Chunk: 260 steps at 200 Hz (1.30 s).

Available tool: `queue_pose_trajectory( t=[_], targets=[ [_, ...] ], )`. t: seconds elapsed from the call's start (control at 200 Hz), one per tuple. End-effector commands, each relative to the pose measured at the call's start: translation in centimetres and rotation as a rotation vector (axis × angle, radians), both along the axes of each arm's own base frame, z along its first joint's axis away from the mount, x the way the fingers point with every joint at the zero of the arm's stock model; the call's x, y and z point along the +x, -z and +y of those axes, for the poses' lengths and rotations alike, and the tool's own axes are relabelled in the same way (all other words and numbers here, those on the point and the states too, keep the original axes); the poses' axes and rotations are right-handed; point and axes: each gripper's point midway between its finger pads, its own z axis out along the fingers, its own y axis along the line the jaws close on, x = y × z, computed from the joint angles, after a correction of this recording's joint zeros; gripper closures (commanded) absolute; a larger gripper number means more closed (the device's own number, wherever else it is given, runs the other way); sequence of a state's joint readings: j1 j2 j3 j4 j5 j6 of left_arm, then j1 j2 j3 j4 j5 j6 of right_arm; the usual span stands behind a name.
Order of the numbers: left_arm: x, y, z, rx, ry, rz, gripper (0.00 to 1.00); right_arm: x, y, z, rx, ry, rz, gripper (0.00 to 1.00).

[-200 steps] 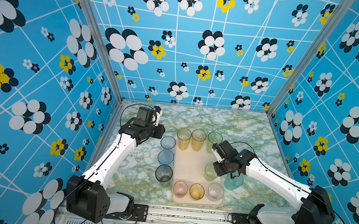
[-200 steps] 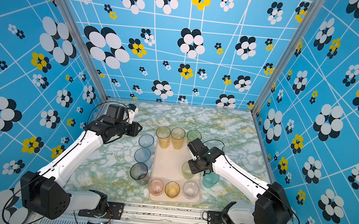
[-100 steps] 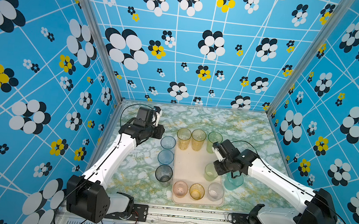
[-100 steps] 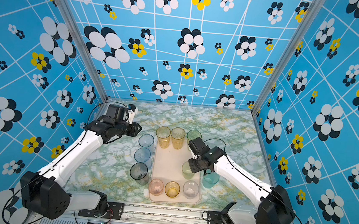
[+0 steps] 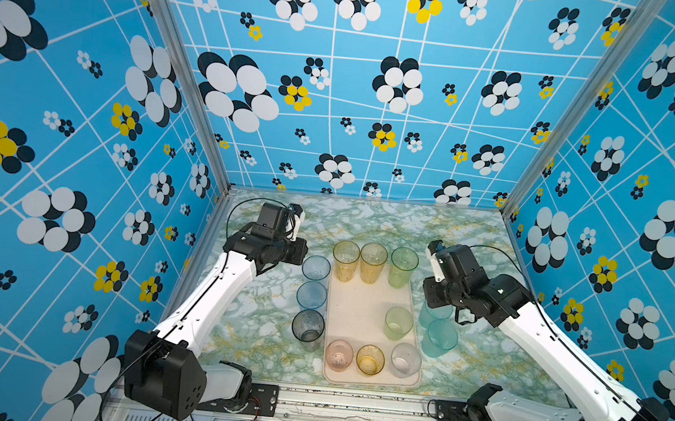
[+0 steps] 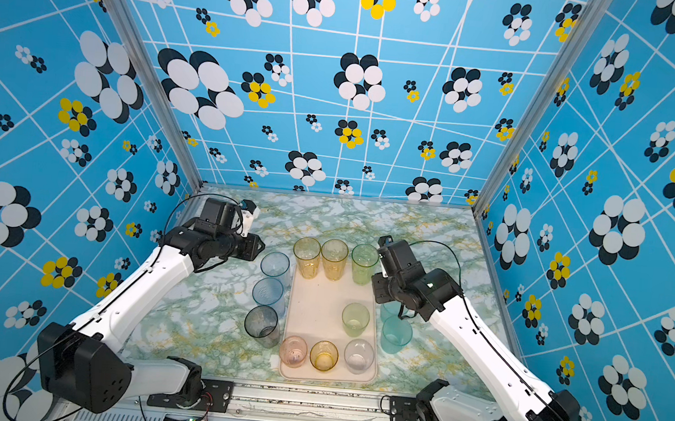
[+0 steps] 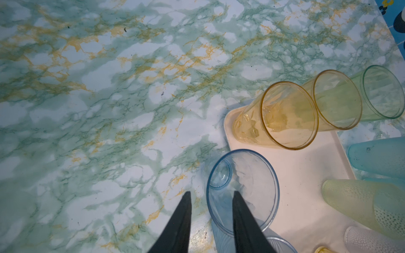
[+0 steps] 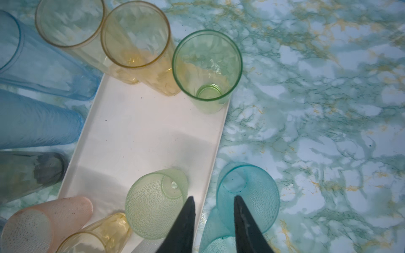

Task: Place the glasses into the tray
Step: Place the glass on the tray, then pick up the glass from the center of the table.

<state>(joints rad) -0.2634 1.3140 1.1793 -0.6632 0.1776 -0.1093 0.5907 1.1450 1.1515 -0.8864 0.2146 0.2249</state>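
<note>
A: In a top view, seven glasses (image 5: 369,360) are standing in the tray (image 5: 361,305), five beside its long edges.
B: Left wrist: the left gripper (image 7: 211,192) is part open, short of the blue tumbler (image 7: 243,190) rim.
A: Right wrist: the right gripper (image 8: 213,197) is part open above the teal tumbler (image 8: 249,197); pinch gently.

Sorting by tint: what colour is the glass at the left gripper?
The glass is blue; left wrist view.

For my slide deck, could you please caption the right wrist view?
Part-open right gripper poised over the rim of a teal tumbler beside the cream tray.
</note>
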Motion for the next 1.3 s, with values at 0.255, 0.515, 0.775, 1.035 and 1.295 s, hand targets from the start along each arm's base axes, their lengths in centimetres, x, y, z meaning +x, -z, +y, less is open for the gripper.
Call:
queue_pose_trajectory(
  t=[0.255, 0.515, 0.775, 1.035, 1.295],
  targets=[
    [-2.3, 1.3, 0.0, 0.06, 0.034, 0.133, 0.66, 1.7, -0.8, -1.2, 0.042, 0.072, -0.042, 0.65],
    [-1.2, 2.9, -0.5, 0.127, 0.044, 0.171, 0.67, 1.8, -1.0, -1.4, 0.042, 0.07, -0.058, 0.65],
    [-0.7, 4.3, -0.3, 0.162, 0.044, 0.2, 0.7, 1.4, -0.7, -2.1, 0.035, 0.082, -0.06, 0.64],
    [-0.1, 5.2, -0.4, 0.176, 0.048, 0.215, 0.74, 1.4, -0.6, -2.2, 0.036, 0.085, -0.061, 0.64],
    [0.3, 5.7, -0.7, 0.192, 0.058, 0.226, 0.81, 1.5, -0.1, -2.2, 0.034, 0.087, -0.049, 0.64]
  ],
)
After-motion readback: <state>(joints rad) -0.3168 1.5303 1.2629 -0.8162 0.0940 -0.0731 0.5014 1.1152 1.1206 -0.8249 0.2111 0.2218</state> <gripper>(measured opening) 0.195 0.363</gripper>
